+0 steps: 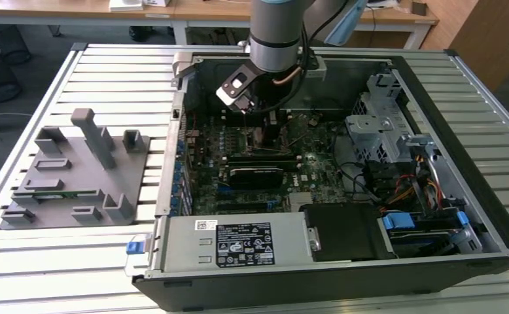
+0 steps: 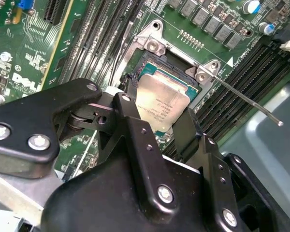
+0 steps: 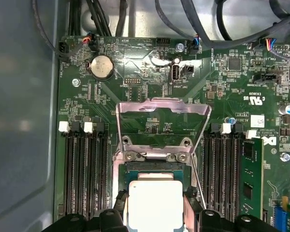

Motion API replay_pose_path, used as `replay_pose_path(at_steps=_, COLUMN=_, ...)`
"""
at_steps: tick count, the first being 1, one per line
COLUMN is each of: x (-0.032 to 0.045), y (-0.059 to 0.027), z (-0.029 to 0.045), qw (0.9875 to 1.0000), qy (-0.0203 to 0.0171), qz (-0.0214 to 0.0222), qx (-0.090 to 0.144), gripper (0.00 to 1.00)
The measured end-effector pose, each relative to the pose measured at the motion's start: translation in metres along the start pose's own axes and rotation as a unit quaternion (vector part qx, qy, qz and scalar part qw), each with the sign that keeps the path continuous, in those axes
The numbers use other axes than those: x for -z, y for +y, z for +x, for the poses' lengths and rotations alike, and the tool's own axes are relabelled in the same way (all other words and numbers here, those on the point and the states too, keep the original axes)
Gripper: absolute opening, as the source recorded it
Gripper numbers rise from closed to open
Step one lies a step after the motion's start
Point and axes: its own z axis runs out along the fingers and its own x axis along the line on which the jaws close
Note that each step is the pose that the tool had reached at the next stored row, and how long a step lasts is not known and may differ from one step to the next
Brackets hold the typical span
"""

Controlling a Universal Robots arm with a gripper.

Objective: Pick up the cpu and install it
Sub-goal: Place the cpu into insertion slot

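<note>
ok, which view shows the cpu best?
Second wrist view: the cpu shows almost whole, at the socket between the jaws. First wrist view crops part of it. Exterior view has the arm in front.

The cpu (image 2: 162,104) (image 3: 154,203) is a small flat square chip, silvery-white on top with a thin green rim. It lies level, top up, at the open socket (image 3: 152,166), held by the pincer (image 2: 159,110) on two opposite edges. In the exterior view this spot is toward 12 o'clock on the board (image 1: 207,140).

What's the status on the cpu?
Gripper at the socket, jaws shut on the cpu. Socket open, cover plate up. Nothing blocking.
</note>
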Motion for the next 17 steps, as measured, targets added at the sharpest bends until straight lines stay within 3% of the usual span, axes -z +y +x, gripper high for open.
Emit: replay_pose_path(at_steps=17, x=-0.0111, y=-0.0002, z=0.0, qw=1.0, qy=0.0003, qz=0.0001, qx=-0.003, gripper=0.54)
